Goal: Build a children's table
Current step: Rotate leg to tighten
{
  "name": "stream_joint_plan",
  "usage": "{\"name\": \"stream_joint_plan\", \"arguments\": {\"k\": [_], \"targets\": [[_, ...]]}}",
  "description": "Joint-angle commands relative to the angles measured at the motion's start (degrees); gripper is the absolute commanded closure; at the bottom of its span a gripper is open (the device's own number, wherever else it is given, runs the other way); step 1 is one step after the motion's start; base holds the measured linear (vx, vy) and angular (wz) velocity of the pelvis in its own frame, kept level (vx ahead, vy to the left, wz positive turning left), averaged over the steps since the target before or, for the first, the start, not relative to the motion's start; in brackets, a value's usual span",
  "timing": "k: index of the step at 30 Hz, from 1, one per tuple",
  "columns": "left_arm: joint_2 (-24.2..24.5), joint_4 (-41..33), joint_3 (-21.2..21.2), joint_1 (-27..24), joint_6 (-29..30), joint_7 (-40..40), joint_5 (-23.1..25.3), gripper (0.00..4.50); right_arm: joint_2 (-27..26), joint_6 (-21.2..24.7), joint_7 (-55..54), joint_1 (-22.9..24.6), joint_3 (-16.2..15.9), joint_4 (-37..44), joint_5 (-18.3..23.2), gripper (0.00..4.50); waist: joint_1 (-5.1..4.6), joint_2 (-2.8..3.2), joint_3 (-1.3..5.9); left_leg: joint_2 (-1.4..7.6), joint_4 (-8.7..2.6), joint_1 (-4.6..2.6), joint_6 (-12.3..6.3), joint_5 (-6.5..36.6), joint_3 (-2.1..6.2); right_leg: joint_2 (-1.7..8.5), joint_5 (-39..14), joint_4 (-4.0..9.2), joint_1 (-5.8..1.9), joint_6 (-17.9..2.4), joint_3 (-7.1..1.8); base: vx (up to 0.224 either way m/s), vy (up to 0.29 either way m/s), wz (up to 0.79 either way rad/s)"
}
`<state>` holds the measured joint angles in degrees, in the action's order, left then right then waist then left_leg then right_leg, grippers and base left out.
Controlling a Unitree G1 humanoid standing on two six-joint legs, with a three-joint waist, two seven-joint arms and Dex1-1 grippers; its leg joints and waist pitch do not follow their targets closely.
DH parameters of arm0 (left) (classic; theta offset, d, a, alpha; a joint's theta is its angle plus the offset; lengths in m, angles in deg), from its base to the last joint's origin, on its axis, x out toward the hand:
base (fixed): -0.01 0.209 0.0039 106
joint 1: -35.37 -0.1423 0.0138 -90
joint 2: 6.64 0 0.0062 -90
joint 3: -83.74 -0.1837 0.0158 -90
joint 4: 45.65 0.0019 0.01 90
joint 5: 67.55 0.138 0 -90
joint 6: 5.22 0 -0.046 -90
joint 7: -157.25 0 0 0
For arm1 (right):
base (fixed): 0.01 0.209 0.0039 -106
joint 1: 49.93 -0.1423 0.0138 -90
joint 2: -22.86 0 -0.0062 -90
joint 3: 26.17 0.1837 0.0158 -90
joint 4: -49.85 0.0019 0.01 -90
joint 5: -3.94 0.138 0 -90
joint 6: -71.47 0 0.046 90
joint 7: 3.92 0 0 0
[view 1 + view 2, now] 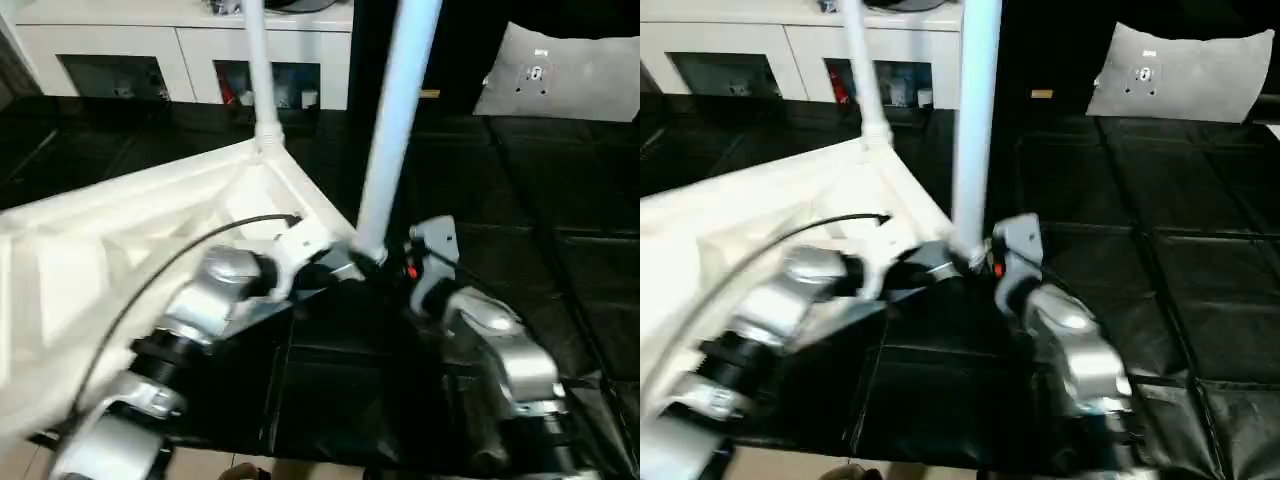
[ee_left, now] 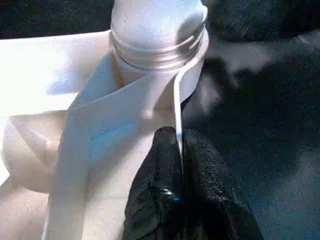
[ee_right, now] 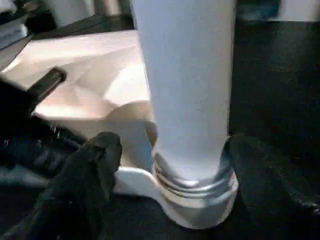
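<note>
The white table top (image 1: 120,230) lies upside down on black mats, ribbed underside up. One white leg (image 1: 260,70) stands upright in the far corner socket. A second leg (image 1: 395,120) stands in the near right corner socket, its threaded base (image 3: 195,182) sitting at the socket's mouth. My left gripper (image 2: 177,137) is shut on the thin rim of the table top just beside that socket. My right gripper (image 3: 175,150) straddles this leg's base, with one finger (image 3: 92,165) standing apart from it and the other finger (image 3: 270,170) close against it.
A white cabinet with glass doors (image 1: 180,50) runs along the back. A flat white board (image 1: 570,75) leans at the back right. Black floor mats (image 1: 560,280) stretch to the right of the table. A black cable (image 1: 190,250) arcs over my left forearm.
</note>
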<state>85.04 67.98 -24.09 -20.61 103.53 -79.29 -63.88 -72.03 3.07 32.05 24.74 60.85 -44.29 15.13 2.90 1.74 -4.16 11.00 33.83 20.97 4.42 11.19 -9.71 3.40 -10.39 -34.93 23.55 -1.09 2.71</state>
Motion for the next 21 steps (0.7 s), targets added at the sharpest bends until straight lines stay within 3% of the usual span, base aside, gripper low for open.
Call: {"name": "stream_joint_plan", "arguments": {"k": [1, 3, 7, 10, 13, 14, 21], "targets": [[0.8, -0.9, -1.7, 1.2, -4.0, -4.8, -0.9, 4.50, 2.0, -1.2, 3.6, 0.0, -0.7, 1.2, 0.5, 0.40, 0.42, 0.16, 4.10, 1.72, -3.62, -0.38, -2.63, 8.2, 0.36, 4.04, -9.3, 4.31, -3.57, -12.3, -2.64, 0.000, 0.000, 0.00], [4.1, 0.9, -3.6, 1.9, -10.2, -11.9, -0.8, 4.50, 7.3, -3.3, 10.6, -0.4, -1.6, 0.2, 0.1, 0.40, 0.95, 0.27, 4.24, 1.74, -3.51, -0.56, -3.03, 7.6, 0.38, 3.99, -6.8, 4.07, -3.42, -12.9, -2.63, 0.000, 0.000, 0.00], [6.1, 2.0, -4.5, 2.4, -12.8, -18.9, -2.3, 4.50, 11.4, -4.0, 18.6, -0.8, -2.7, -0.1, 1.5, 0.40, 1.56, -0.17, 4.27, 1.67, -3.36, -0.37, -3.57, 7.4, 0.25, 4.15, -5.6, 3.70, -3.78, -13.7, -2.56, 0.000, 0.000, 0.00], [7.5, 2.3, -5.9, 2.9, -14.4, -25.0, -3.6, 4.50, 14.7, -4.1, 26.0, -1.2, -4.8, 0.0, 3.1, 0.40, 2.13, -0.09, 4.19, 1.90, -3.31, -0.45, -3.90, 7.2, 0.12, 4.11, -6.2, 3.64, -3.59, -13.8, -2.57, 0.000, 0.000, 0.00], [8.5, 2.0, -7.5, 3.5, -16.0, -30.6, -4.4, 4.50, 16.8, -3.0, 32.9, -2.2, -7.4, -0.4, 4.8, 0.40, 2.44, -0.07, 4.34, 1.92, -3.24, -0.44, -4.21, 7.2, 0.21, 4.14, -6.0, 3.45, -3.67, -14.6, -2.37, 0.000, 0.000, 0.00], [8.7, 2.0, -7.8, 3.6, -16.5, -31.9, -4.7, 4.50, 17.2, -2.7, 34.5, -2.6, -8.1, -0.7, 5.3, 0.66, 2.51, -0.03, 4.27, 2.04, -3.24, -0.42, -4.48, 7.1, 0.14, 4.09, -5.8, 3.44, -3.58, -14.7, -2.42, 0.000, 0.000, 0.00], [8.7, -0.2, -9.6, 3.0, -16.9, -35.1, -5.8, 4.50, 17.2, 0.1, 38.7, -4.8, -10.1, -1.2, 7.2, 1.20, 3.30, -0.25, 4.13, 2.23, -3.42, -0.47, -3.45, 7.7, 0.22, 4.28, -9.2, 3.59, -3.40, -14.0, -2.43, 0.000, 0.000, 0.00]]}}
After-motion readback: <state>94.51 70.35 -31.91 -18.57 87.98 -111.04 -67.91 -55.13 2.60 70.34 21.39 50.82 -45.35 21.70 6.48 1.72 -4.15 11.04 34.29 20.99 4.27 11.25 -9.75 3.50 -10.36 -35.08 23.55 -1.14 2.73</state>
